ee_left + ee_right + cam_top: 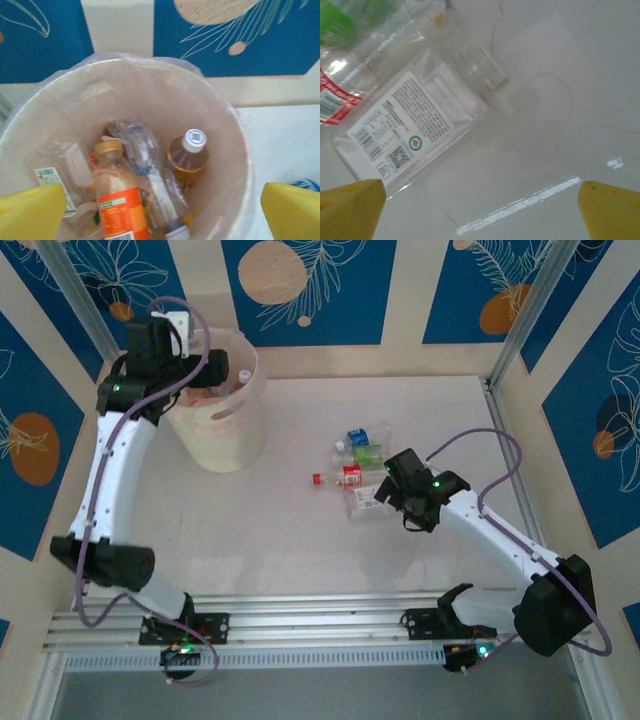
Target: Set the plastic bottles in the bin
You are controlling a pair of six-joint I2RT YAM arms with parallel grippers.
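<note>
- A pale table (pixel 290 540) stands inside walls of blue panels (pixel 300 285) painted with orange discs and white leaf outlines. Metal posts stand at the corners, and a slotted rail (pixel 320 625) runs along the near edge.
- At the far left the bin (pixel 228 435) stands upright on the table.
- The left gripper (pixel 205 370) hangs over the bin's mouth, its yellow fingers (pixel 30 212) spread wide with nothing between them.
- Below it, inside the bin, lie an orange-labelled bottle (pixel 117 200), a crumpled clear bottle (pixel 145 155) and a brown bottle with a white cap (pixel 189 152).
- Right of centre, more plastic bottles (pixel 360 465) lie on their sides in a cluster, well apart from the bin.
- The right gripper (pixel 385 490) sits at the cluster's near-right edge, fingers spread and empty.
- A clear white-labelled bottle (pixel 415 125) lies just beyond one fingertip; whether they touch I cannot tell.
</note>
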